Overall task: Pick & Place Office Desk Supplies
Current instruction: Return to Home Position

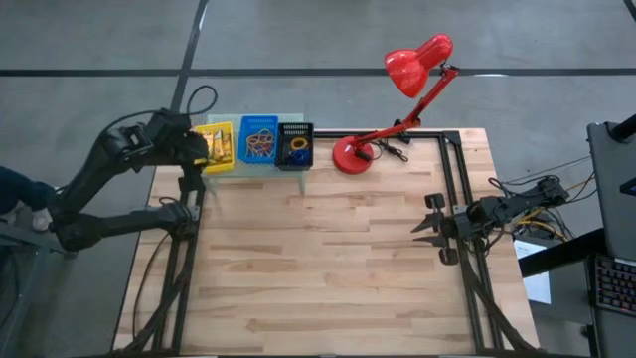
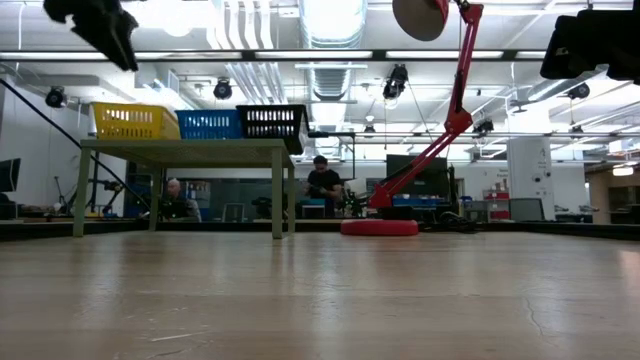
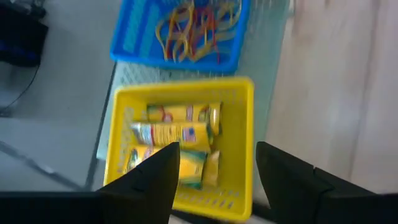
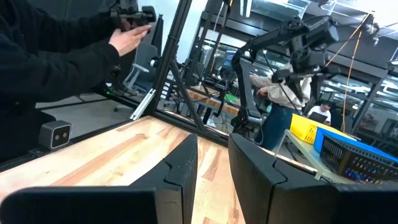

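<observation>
Left gripper (image 3: 217,155): fingers wide apart, nothing between them. It hangs raised above the left end of the shelf (image 1: 248,170), straight over the yellow basket (image 3: 239,124), not touching it.

Yellow basket: on the shelf, leftmost. Holds several yellow crayon boxes (image 3: 177,132), lying flat and partly overlapping.
Blue basket (image 1: 260,141): middle of the shelf, just beside the yellow one. Loose heap of red, orange and yellow rubber bands (image 3: 196,25).
Black basket (image 1: 284,159): shelf's right end. Small blue and yellow rings (image 1: 298,144) inside; too small to tell more.
Red desk lamp (image 1: 353,154): base just right of the shelf.
Right gripper (image 1: 428,219): well apart from the shelf, off to its right above the bare table (image 1: 328,268), fingers parted, empty.

Judgement: all supplies look shelved; only the arm retreat remains.

Handling, if regrasped:
- Baskets are light, stiff plastic mesh; take one wall at the rim.
- Crayon boxes are light, thin card and crushable; pinch across the narrow sides.
- Rubber bands are soft, tangle, and would likely come up in clumps.
</observation>
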Controlling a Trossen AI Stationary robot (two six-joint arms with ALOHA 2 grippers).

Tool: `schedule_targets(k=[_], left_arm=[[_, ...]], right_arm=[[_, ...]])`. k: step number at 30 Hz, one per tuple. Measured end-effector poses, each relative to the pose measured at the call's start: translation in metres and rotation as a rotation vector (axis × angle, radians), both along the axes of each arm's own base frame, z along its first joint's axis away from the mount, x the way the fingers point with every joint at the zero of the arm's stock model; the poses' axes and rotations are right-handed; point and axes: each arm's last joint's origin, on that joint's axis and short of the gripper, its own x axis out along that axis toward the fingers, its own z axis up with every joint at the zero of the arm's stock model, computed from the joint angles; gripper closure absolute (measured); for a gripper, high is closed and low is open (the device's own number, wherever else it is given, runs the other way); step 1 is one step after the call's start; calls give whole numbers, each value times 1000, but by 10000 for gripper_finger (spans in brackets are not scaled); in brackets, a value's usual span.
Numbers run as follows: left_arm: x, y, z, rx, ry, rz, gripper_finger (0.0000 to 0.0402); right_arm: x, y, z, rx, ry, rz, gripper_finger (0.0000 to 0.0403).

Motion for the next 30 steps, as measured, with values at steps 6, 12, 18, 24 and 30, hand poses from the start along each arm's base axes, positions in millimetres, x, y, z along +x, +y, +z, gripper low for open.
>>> schedule_targets(k=[6,12,18,24,30], left_arm=[[0,-5,18,-58,-161,-24,187],[10,-3,26,-147,-389,-47,188],[32,-1,23,-195,-581,-322,195],[67,-6,-2,-155,-706,-629,220],[102,-11,-33,-101,-970,-494,257]], right_arm=[[0,0,0,0,0,0,316],[0,0,0,0,0,0,316],[0,0,0,0,0,0,316],[0,0,0,0,0,0,316],[0,0,0,0,0,0,316]])
